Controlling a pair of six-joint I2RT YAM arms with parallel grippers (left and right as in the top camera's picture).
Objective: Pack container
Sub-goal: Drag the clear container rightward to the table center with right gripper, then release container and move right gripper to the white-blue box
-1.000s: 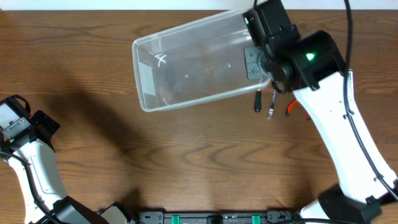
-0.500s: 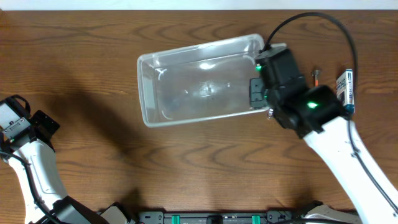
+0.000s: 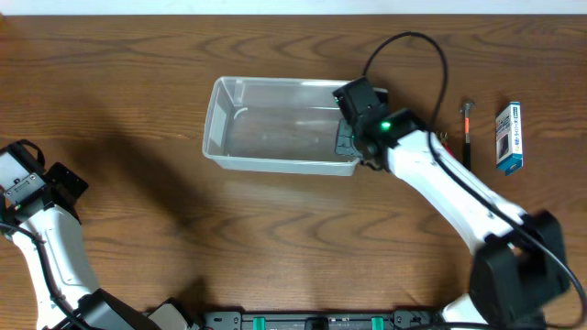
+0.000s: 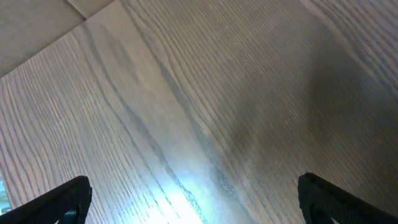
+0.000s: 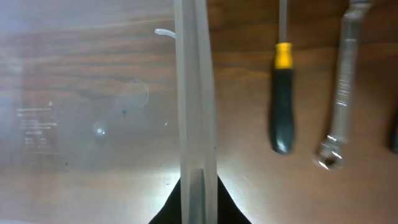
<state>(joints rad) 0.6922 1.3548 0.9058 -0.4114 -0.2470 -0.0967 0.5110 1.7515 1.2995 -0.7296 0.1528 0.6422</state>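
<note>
The container (image 3: 220,124) is a clear rectangular plastic tub held upright just above the wood table at centre. It looks empty. My right gripper (image 3: 351,137) is shut on the container's right wall, which shows edge-on between the fingers in the right wrist view (image 5: 196,124). Beside that wall lie a black-handled screwdriver with a yellow collar (image 5: 281,106) and a metal wrench (image 5: 339,93). My left gripper (image 4: 199,199) is open and empty over bare table at the far left (image 3: 27,179).
A small blue-and-white box (image 3: 510,137) lies at the right of the table. A slim tool with a dark handle (image 3: 466,128) lies just left of it. A red-handled tool is partly hidden under my right arm.
My right gripper has swung the container down from a tilted, raised pose at the back and is still lowering it to the table. The left arm has not moved.
</note>
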